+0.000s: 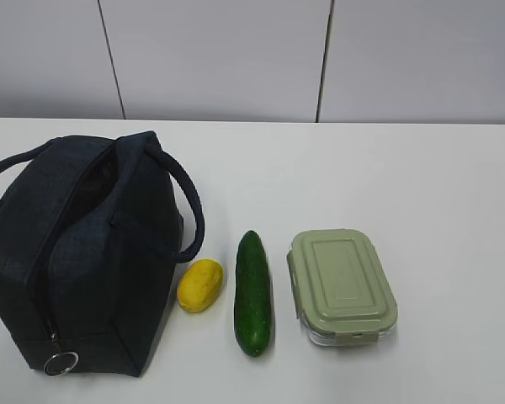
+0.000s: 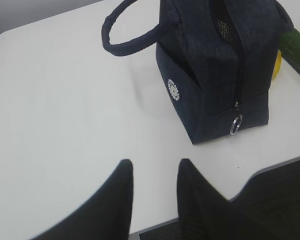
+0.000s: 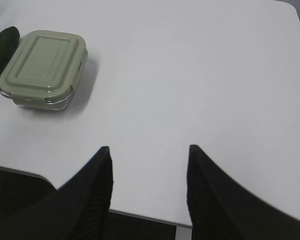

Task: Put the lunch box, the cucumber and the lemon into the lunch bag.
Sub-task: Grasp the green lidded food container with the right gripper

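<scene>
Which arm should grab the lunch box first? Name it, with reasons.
Right. The lunch box lies on the right, nearest the open right tool; the left tool faces the lunch bag.

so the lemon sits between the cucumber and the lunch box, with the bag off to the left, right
Not quite. In the exterior view the lemon sits between the lunch bag and the cucumber; the cucumber is what lies between the lemon and the lunch box. The bag is indeed on the left.
</scene>
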Tool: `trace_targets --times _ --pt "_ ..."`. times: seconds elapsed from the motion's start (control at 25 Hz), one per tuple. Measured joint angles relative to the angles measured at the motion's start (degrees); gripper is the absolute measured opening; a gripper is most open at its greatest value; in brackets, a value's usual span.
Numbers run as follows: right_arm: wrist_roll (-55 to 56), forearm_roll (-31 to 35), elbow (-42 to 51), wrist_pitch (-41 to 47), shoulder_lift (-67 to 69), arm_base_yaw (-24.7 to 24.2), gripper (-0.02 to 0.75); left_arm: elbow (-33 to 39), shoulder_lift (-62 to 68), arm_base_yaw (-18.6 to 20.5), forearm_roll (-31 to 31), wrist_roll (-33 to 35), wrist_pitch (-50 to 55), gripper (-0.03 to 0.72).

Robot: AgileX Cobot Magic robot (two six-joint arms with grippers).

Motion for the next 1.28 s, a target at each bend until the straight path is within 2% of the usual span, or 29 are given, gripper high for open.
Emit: trace_targets --times 1.28 --pt "0.00 0.17 -0.21 0.00 0.00 0.00 0.365 0.00 0.00 -0.22 -0.66 0.00 0.00 0.202"
